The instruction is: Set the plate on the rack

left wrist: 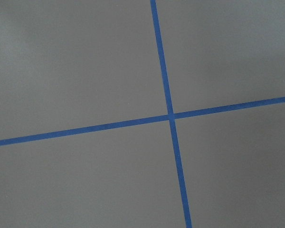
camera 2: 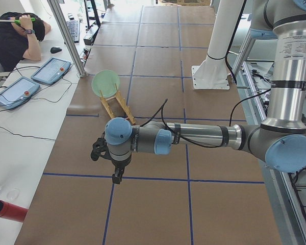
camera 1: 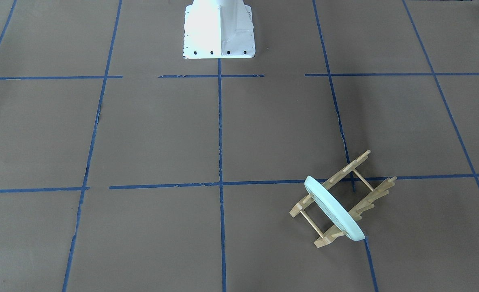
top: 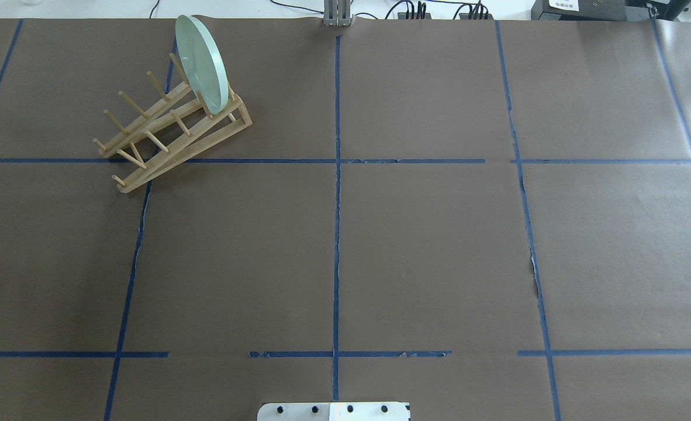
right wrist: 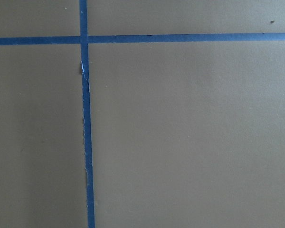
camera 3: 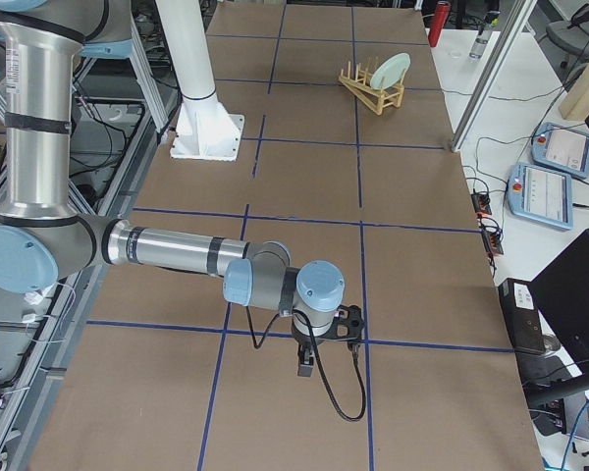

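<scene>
The pale mint-green plate [camera 1: 334, 211] stands on edge in the light-wood rack [camera 1: 379, 190], held between pegs at one end. In the overhead view the plate [top: 202, 63] and rack [top: 164, 126] are at the far left of the table. Both also show in the exterior left view, plate [camera 2: 105, 82] and rack [camera 2: 117, 107], and in the exterior right view, plate [camera 3: 394, 69] and rack [camera 3: 368, 90]. My left gripper [camera 2: 95, 151] hovers well away from the rack. My right gripper [camera 3: 355, 319] is at the table's other end. I cannot tell whether either is open or shut.
The white robot base [camera 1: 219, 32] stands at the table's near edge [top: 334, 411]. Blue tape lines grid the brown table cover. An operator [camera 2: 13, 38], tablets [camera 2: 51, 70] and a red cylinder [camera 2: 7, 210] are on the side bench.
</scene>
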{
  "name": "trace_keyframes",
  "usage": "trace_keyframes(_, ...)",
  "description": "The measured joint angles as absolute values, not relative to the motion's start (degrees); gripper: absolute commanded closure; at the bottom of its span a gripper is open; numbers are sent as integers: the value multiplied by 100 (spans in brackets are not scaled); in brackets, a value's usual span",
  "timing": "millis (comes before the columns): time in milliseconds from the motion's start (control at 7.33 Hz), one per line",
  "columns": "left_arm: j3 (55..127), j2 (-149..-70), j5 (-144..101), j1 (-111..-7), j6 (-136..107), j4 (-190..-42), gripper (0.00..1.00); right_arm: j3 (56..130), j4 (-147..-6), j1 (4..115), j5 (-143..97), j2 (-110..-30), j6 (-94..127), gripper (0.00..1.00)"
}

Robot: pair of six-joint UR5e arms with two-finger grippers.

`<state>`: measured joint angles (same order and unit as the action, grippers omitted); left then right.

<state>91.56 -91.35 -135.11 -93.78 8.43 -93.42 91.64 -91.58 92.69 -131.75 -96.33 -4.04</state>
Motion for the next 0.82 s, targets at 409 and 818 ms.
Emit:
trace_keyframes(409,9205,-9138,-13496,-9378,852,-9388,0,9159,-9158,9269,-13175,-9633,-404,0)
trace_keyframes(818,9204,-9140,-13492,-9378,852,-9387,0,9158,-9158,9266,-13175,-9633,-404,0)
